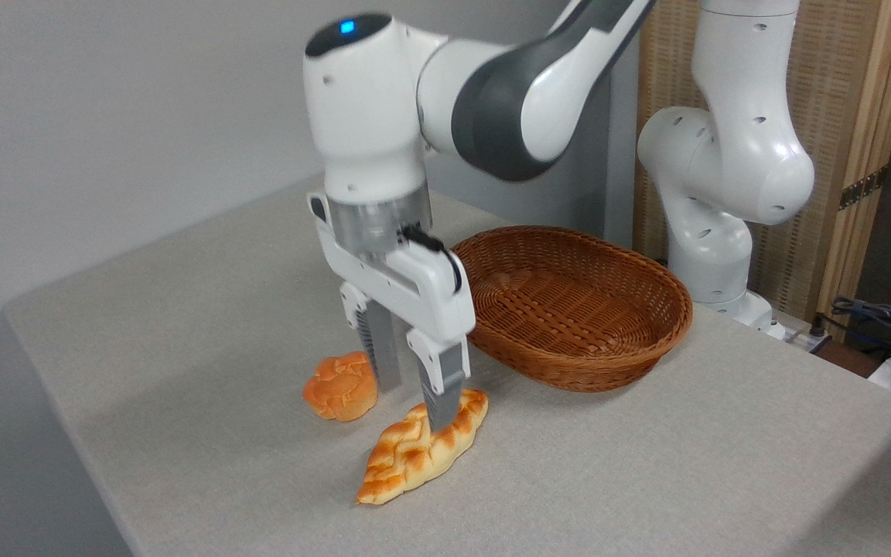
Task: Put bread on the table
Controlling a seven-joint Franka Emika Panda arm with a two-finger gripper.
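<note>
Bread: one braided, golden, pointed loaf flat on grey-beige cloth table; gripper over it, fingers spread apart, near one touching crust; one round orange bun just beside; one oval wicker basket behind; bare cloth toward front edge

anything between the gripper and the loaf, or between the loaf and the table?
Nothing visible. The gripper is right at the loaf, fingers either side of its upper half, and the loaf already lies on the table. The bun sits just left, apart from it; the basket is behind.
</note>
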